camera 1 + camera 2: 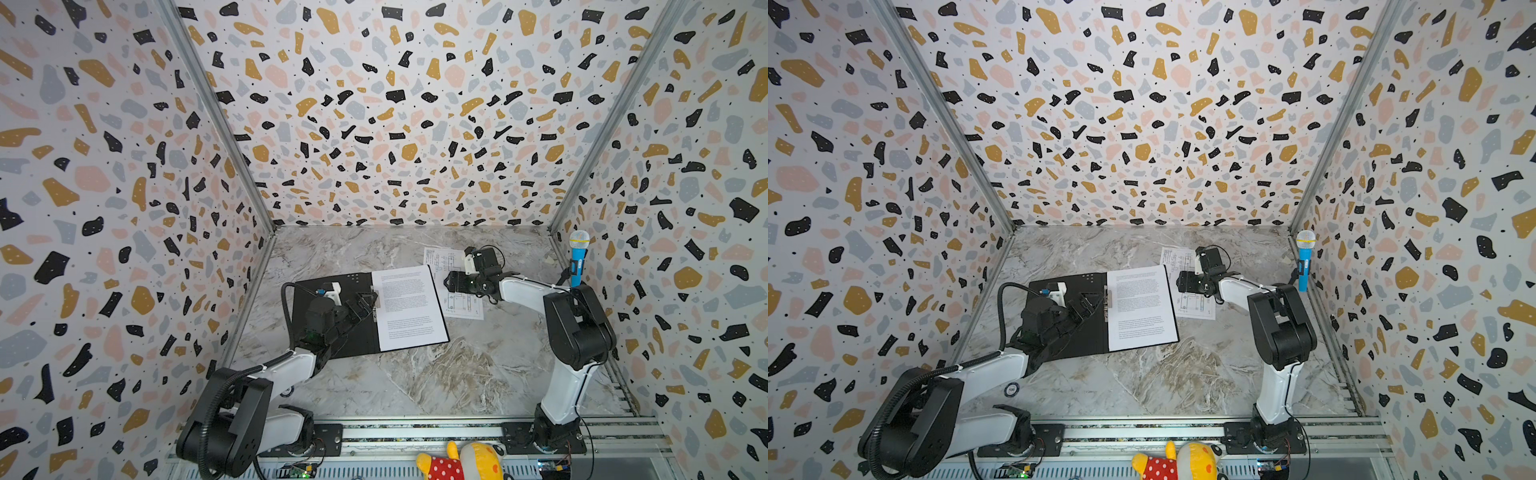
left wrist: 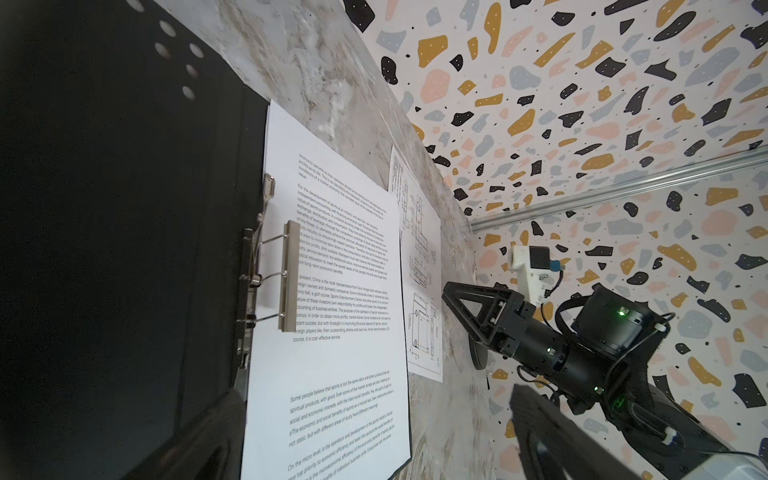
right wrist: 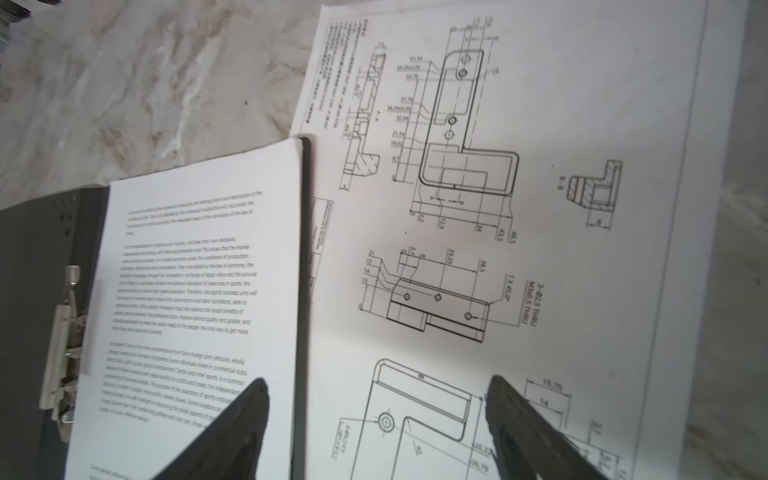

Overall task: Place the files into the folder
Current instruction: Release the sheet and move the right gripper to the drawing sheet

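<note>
Here text sheet: "Some people believe"; drawing sheet: "M3x0.5 THRU"; left fingers, right fingers spread.

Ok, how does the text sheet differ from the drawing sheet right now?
The text sheet carries dense printed paragraphs; the drawing sheet carries technical line drawings. The text sheet lies inside the open folder, on its right half; the drawing sheet lies on the table beside the folder, with one edge tucked under the folder's rim. Both are white, flat and face up.
</note>
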You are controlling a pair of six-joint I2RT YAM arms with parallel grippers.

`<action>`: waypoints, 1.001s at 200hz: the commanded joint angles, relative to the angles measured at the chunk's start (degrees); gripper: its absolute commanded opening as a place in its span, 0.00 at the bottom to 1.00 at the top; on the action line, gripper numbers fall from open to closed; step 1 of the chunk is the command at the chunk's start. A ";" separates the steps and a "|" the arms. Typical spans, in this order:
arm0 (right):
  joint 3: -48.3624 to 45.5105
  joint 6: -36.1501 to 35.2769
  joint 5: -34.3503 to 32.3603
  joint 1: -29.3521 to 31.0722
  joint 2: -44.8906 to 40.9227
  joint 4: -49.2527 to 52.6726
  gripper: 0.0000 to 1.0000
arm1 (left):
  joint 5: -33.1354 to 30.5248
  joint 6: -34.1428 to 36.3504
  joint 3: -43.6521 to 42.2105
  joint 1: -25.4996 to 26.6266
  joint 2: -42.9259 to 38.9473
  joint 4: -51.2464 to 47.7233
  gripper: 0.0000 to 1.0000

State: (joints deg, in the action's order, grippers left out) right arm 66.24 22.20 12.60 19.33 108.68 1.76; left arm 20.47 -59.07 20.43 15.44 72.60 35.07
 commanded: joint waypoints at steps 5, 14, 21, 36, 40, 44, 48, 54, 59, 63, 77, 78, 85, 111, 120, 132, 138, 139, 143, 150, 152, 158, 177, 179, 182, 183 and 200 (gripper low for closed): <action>2.51 -0.47 -0.28 -0.81 1.56 5.43 0.82 | -0.33 1.15 1.85 0.44 -0.68 0.35 1.00; 2.27 -0.10 -0.16 -1.24 1.95 5.81 0.82 | -0.26 1.15 2.06 0.63 -0.41 0.32 1.00; 1.82 0.07 0.02 -1.57 1.96 5.89 0.82 | -0.23 1.15 2.16 0.70 -0.18 0.46 0.99; 0.34 0.30 -0.17 -2.24 1.46 6.00 0.82 | -0.24 0.98 2.32 0.99 0.30 0.89 1.00; -0.27 0.27 -0.26 -2.44 1.29 5.93 0.82 | -0.33 0.93 2.34 1.15 0.43 1.09 1.00; -0.89 0.24 -0.33 -2.64 1.03 5.83 0.82 | -0.39 0.89 2.42 1.37 0.56 1.14 1.00; -1.55 0.26 -0.50 -2.81 0.82 5.72 0.82 | -0.49 0.88 2.55 1.53 0.68 1.26 1.00; -2.74 0.22 -0.59 -3.26 0.36 5.59 0.82 | -0.62 0.88 2.73 1.84 0.85 1.30 1.00; -3.77 0.43 -0.54 -3.54 -0.04 5.41 0.82 | -0.77 0.88 2.90 2.08 0.92 1.29 1.00; -4.67 0.44 -0.34 -3.84 -0.56 5.07 0.82 | -0.91 0.97 3.09 2.32 1.13 1.32 1.00; -8.29 0.78 0.25 -4.92 -2.40 3.60 0.81 | -1.32 1.06 3.76 3.22 1.51 1.26 1.00; -8.52 0.85 0.28 -5.01 -2.54 3.47 0.82 | -1.36 1.06 3.75 3.25 1.59 1.29 1.00; -10.50 0.92 0.57 -5.51 -3.80 2.64 0.81 | -1.53 1.12 4.15 3.77 1.83 1.24 1.00; -17.13 1.68 1.61 -7.40 -8.12 -0.28 0.81 | -2.14 0.98 5.52 5.42 3.23 1.63 1.00; -18.94 1.94 1.95 -7.76 -9.42 -0.80 0.81 | -2.33 0.97 6.04 6.05 3.76 1.80 1.00; -21.70 2.57 2.62 -8.12 -11.44 -1.77 0.81 | -2.55 0.88 6.76 6.96 4.45 2.01 0.99; -22.99 2.96 3.05 -8.21 -12.54 -2.34 0.81 | -2.75 0.88 7.14 7.45 4.90 2.09 1.00; -23.25 3.04 3.09 -8.23 -12.71 -2.44 0.81 | -2.73 0.88 7.24 7.52 5.00 2.10 1.00; -24.16 3.23 3.32 -8.26 -13.46 -2.85 0.81 | -2.84 0.88 7.53 7.77 5.29 2.11 1.00; -25.41 3.69 3.43 -8.23 -14.82 -3.30 0.81 | -2.96 0.96 8.06 8.16 5.84 2.18 1.00; -25.75 3.90 3.43 -8.25 -15.17 -3.33 0.81 | -3.00 0.97 8.21 8.32 5.99 2.19 1.00; -26.81 4.16 3.52 -8.22 -16.37 -3.45 0.81 | -3.00 0.97 8.75 8.74 6.51 2.20 1.00; -29.97 5.11 3.53 -8.26 -19.96 -3.94 0.81 | -3.24 1.20 10.49 10.16 8.22 2.37 1.00; -30.30 5.18 3.56 -8.26 -20.32 -4.06 0.81 | -3.28 1.18 10.64 10.32 8.45 2.33 1.00; -30.64 5.21 3.46 -8.24 -20.72 -4.18 0.81 | -3.32 1.26 11.02 10.59 8.77 2.33 1.00; -30.82 5.26 3.43 -8.25 -20.89 -4.24 0.81 | -3.33 1.29 11.12 10.67 8.87 2.35 1.00; -32.53 5.19 3.14 -8.83 -23.26 -3.99 0.81 | -3.51 1.66 13.09 12.29 10.77 2.28 1.00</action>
State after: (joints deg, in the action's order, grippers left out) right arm 36.77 25.71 15.79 11.09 87.94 -6.48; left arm 17.72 -59.05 30.37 25.76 81.56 34.85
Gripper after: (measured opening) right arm 0.815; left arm 0.996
